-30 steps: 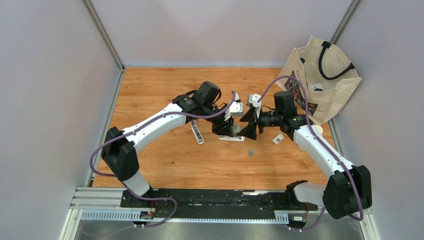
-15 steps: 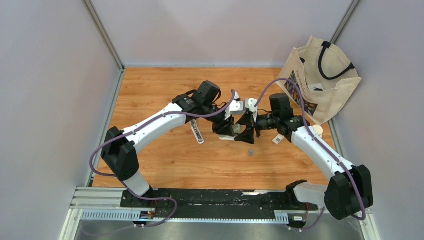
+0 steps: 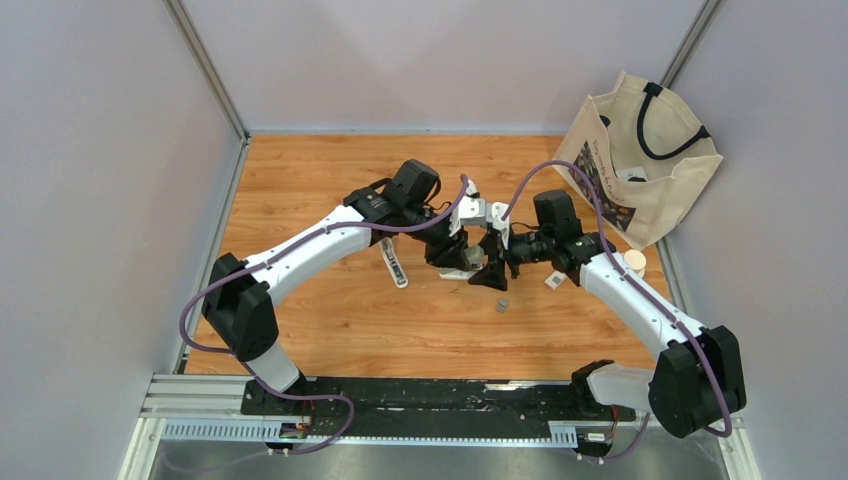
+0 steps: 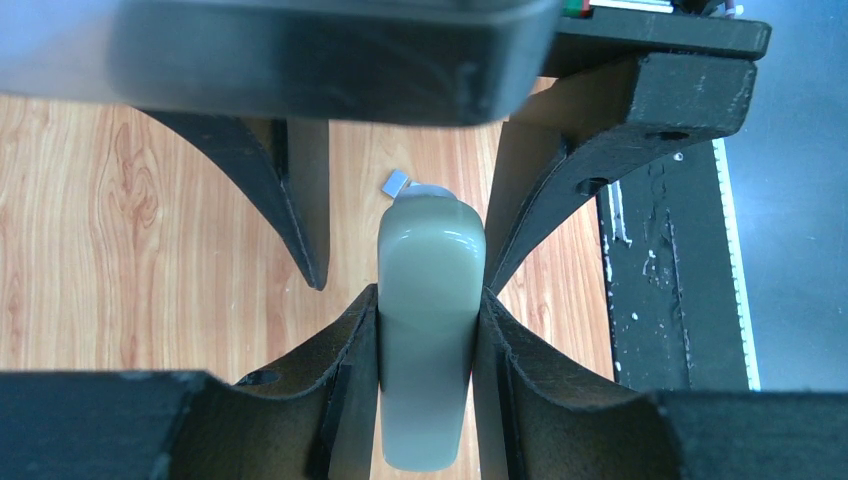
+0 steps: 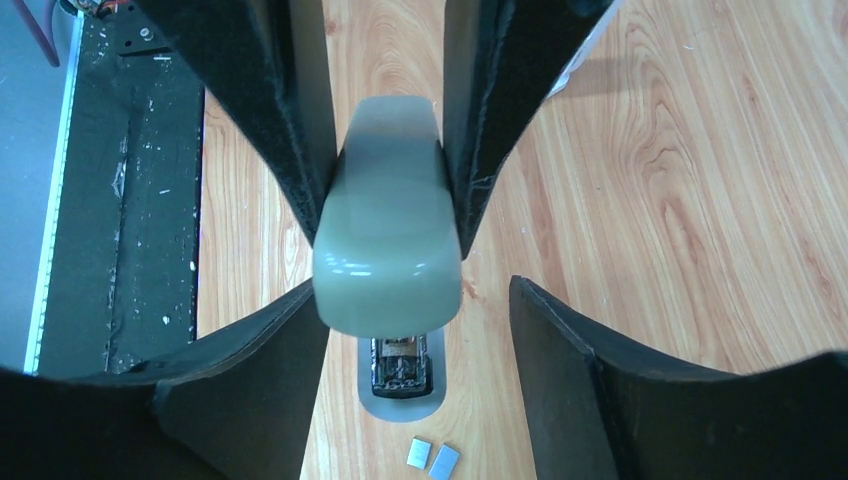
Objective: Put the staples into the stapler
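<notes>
Firstly, bag (image 3: 650,175): right rear corner, contents hidden.
Stapler (image 3: 468,270): mid table (image 3: 300,190), top raised; only the right wrist view shows its dark channel (image 5: 400,365), contents unclear.
Left gripper (image 4: 428,300): clamped on stapler's top.
Right gripper (image 5: 415,290): fingers spread, straddling stapler's tip.
Staples (image 3: 502,304): loose on table, near stapler.

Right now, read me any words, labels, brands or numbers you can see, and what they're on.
No text can be read in any view.
On the tote bag: print on its side, too small and blurred to read.
On the stapler: no marking shows on its top.
</notes>
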Available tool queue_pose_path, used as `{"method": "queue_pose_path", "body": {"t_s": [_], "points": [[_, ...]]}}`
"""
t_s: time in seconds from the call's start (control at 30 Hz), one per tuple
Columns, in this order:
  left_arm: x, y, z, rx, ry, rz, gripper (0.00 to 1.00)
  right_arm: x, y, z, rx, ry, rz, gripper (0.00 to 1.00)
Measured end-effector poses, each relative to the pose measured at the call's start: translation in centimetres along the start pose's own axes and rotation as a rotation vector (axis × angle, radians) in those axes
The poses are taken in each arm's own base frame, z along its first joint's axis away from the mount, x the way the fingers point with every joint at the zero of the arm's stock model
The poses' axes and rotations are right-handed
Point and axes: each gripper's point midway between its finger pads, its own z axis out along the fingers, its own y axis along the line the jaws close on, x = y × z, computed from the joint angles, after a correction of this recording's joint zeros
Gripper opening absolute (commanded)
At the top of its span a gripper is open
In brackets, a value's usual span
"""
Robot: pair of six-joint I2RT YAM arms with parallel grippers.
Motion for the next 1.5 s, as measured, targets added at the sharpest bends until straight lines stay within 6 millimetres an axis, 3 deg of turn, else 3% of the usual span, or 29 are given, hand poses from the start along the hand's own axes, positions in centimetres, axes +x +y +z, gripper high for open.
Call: {"method": "queue_pose_path", "body": {"t_s": [0.4, 0.77, 1.0, 1.17, 1.37, 1.5], "points": [[0.09, 0.49, -0.34, -0.012, -0.003, -0.012, 0.00, 0.60, 0.26, -0.08, -0.011, 0.020, -0.017, 0.59], [-0.07, 0.31, -0.31, -0.003, -0.011, -0.016, 0.00, 0.73, 0.35, 0.07, -0.018, 0.019, -0.012, 0.59], [-0.19, 0.15, -0.29, 0.005, -0.017, -0.024, 0.00, 0.84, 0.57, 0.51, -0.031, 0.019, -0.007, 0.51], [-0.27, 0.18, -0.27, 0.004, -0.020, -0.024, 0.00, 1.00, 0.49, 0.66, -0.034, 0.020, 0.003, 0.41], [-0.31, 0.17, -0.28, 0.005, -0.022, -0.025, 0.00, 0.79, 0.65, 0.71, -0.043, 0.010, 0.007, 0.13], [-0.35, 0.18, -0.29, 0.005, -0.024, -0.028, 0.00, 0.75, 0.71, 0.71, -0.047, 0.007, 0.007, 0.07]]}}
